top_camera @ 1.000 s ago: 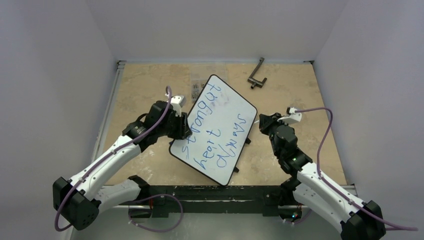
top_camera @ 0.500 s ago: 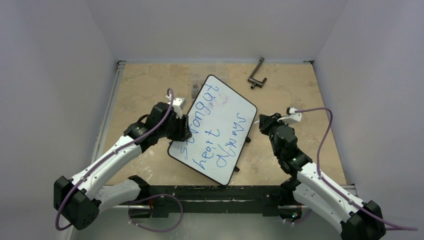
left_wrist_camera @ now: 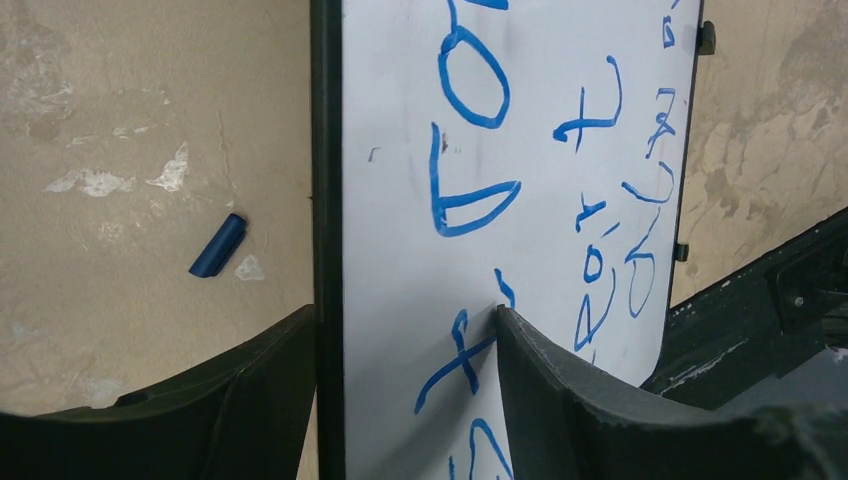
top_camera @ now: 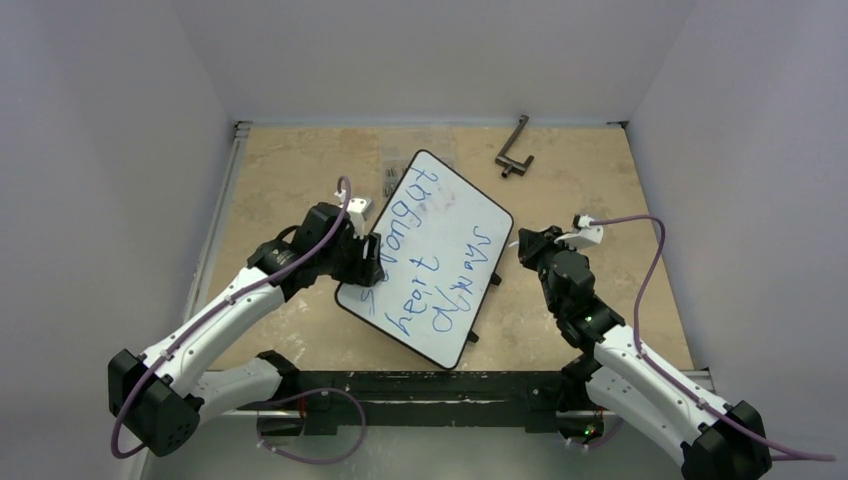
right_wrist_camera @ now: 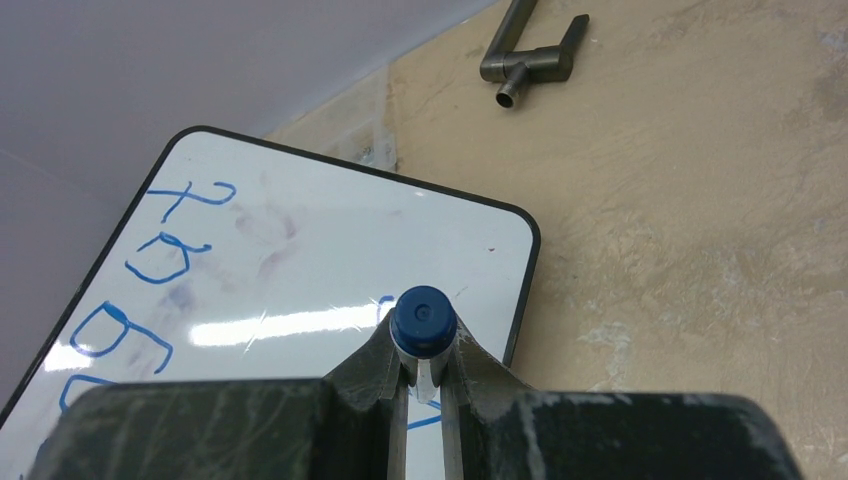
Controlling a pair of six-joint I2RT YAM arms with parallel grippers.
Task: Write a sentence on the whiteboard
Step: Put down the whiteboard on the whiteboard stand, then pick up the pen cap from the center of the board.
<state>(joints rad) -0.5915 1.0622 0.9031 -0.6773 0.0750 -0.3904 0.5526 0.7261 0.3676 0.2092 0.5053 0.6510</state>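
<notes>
I judge the sentence (top_camera: pixel 430 265) done: left claw (left_wrist_camera: pixel 402 315) gapes astride the whiteboard (top_camera: pixel 480 215) edge, right claw (right_wrist_camera: pixel 422 365) pinches the marker (right_wrist_camera: pixel 422 315); withdraw next.

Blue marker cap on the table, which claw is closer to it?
Left. The left claw straddles the whiteboard edge right beside the blue cap; the right claw, gripping the marker, sits across the board.

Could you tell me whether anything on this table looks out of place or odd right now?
A small blue cap lies loose on the table beside the long edge of the whiteboard, while the right gripper holds the marker. A faint purple smudge marks the board near its far corner. The board lies askew.
</notes>
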